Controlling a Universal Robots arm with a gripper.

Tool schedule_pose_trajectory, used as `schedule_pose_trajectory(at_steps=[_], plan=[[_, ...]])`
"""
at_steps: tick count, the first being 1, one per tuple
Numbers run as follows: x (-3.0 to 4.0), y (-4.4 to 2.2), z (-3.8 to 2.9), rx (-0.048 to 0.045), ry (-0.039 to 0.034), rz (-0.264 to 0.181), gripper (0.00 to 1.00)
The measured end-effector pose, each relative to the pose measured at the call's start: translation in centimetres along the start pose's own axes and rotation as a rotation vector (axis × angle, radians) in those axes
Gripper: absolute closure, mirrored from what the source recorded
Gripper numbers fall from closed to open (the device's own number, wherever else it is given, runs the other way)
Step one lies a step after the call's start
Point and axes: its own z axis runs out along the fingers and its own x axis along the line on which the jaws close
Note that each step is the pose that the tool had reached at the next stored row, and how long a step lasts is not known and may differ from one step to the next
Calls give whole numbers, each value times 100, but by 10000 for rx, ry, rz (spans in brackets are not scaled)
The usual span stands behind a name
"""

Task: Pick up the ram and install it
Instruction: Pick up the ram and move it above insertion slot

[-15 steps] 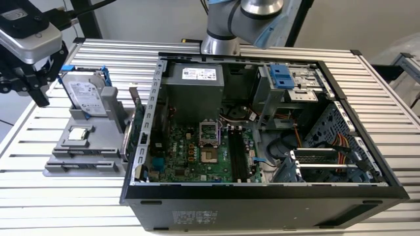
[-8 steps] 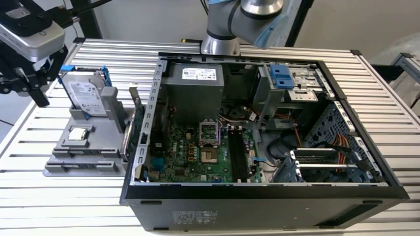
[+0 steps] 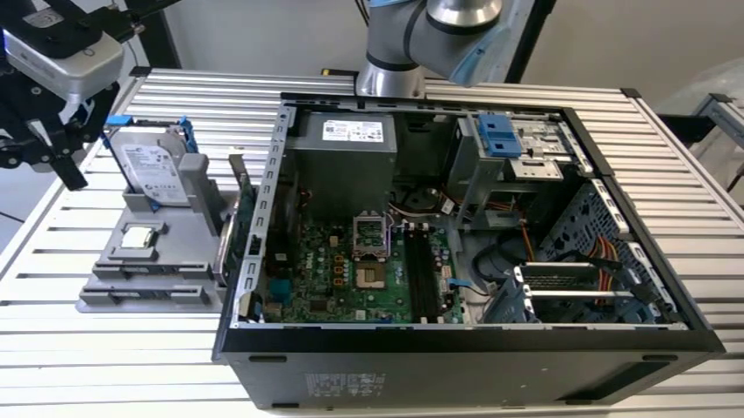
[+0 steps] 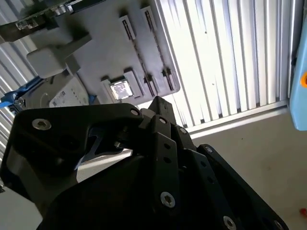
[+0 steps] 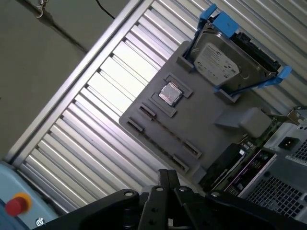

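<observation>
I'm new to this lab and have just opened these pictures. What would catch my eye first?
The open PC case takes up the middle of the exterior view, its green motherboard laid bare. At that view's left a grey holder carries an upright silver hard drive, and the black gripper hangs at the far upper left beside it.

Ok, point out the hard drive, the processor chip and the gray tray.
hard drive (image 3: 152, 170), exterior view, its label face.
processor chip (image 3: 139, 235), exterior view, metal top.
gray tray (image 5: 206, 124), first wrist view, bare middle.
</observation>
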Motion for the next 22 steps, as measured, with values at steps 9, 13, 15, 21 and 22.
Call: schedule_pose_trajectory(at_steps=[9,13,15,21,22], plan=[[0,0,0,21,43,-961,100],[0,0,0,29,60,-1345,100],[0,0,0,33,66,-1494,100],[0,0,0,44,88,-2006,100],[-1,0,0,47,93,-2110,100]])
